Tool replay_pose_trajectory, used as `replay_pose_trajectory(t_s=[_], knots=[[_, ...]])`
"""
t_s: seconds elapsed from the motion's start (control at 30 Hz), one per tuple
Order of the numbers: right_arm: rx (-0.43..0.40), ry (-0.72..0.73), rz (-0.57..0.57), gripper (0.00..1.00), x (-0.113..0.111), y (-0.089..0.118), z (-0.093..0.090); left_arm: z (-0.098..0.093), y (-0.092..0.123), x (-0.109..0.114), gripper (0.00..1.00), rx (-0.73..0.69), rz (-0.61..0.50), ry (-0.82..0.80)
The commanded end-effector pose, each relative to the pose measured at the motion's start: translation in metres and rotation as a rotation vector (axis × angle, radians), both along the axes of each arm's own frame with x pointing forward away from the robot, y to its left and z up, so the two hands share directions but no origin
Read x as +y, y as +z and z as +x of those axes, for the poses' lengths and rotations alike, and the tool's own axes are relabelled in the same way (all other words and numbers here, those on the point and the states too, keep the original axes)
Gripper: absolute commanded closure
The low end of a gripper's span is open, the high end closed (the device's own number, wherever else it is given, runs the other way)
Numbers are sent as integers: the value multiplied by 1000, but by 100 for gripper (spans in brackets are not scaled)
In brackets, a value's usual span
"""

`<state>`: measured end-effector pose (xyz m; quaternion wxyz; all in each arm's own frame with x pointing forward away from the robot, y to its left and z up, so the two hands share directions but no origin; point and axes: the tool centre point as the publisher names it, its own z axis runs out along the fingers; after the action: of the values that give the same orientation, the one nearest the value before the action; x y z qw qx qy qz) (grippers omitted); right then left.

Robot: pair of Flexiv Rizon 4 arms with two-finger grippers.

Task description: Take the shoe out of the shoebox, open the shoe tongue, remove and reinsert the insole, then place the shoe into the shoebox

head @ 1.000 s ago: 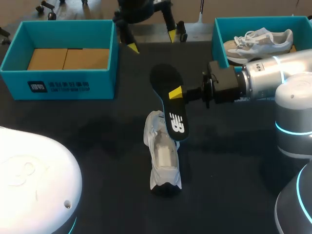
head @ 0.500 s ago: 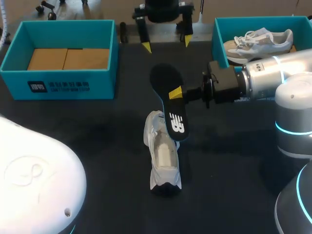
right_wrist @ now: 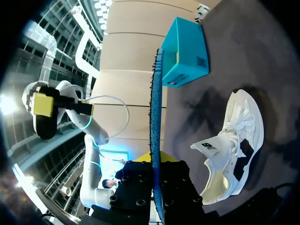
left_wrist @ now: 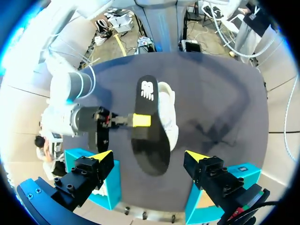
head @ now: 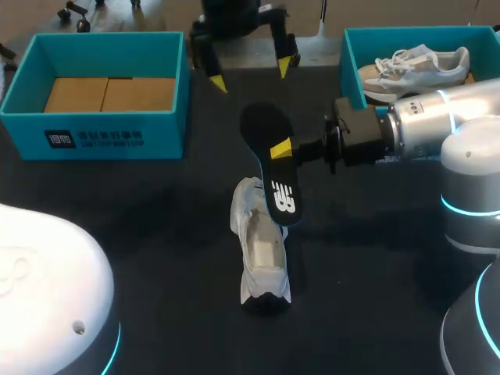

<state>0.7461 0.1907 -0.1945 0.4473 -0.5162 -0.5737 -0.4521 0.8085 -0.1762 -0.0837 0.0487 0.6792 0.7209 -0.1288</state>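
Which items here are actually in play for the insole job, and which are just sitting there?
Job: insole, white shoe, right gripper, a shoebox: left teal box or right teal box, cannot tell which.
Idle: spare shoe, cardboard blocks.

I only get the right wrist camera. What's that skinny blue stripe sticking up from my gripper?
Observer: That's the insole seen edge-on. From above it's flat and black, pinched in the right gripper.
Operator: Is there another shoe anywhere?
Observer: Yes, a second shoe lies in a teal box outside your camera's sight.
Operator: What's my other hand doing?
Observer: The left gripper hangs open, holding nothing, beyond the insole.
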Motion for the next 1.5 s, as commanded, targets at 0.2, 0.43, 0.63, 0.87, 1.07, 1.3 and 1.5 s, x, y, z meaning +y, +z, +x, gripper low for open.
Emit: replay_pose_trajectory(t_s=[0.2, 0.43, 0.63, 0.87, 1.07, 1.3, 1.5], knots=[[0, -2, -1, 100, 1, 0, 0, -35, -1, 53, 0, -102, -664, 94], [0, -2, -1, 100, 1, 0, 0, -35, -1, 53, 0, -102, -664, 94], [0, -2, -1, 100, 1, 0, 0, -35, -1, 53, 0, -102, -664, 94], [0, -2, -1, 100, 1, 0, 0, -30, -14, 54, 0, -76, -738, 72], [0, -2, -1, 100, 1, 0, 0, -29, -46, 72, 0, -69, -856, 23], [0, -2, -1, 100, 1, 0, 0, -33, -58, 78, 0, -128, -833, 73], [0, -2, -1, 100, 1, 0, 0, -33, -58, 78, 0, -128, -833, 73]])
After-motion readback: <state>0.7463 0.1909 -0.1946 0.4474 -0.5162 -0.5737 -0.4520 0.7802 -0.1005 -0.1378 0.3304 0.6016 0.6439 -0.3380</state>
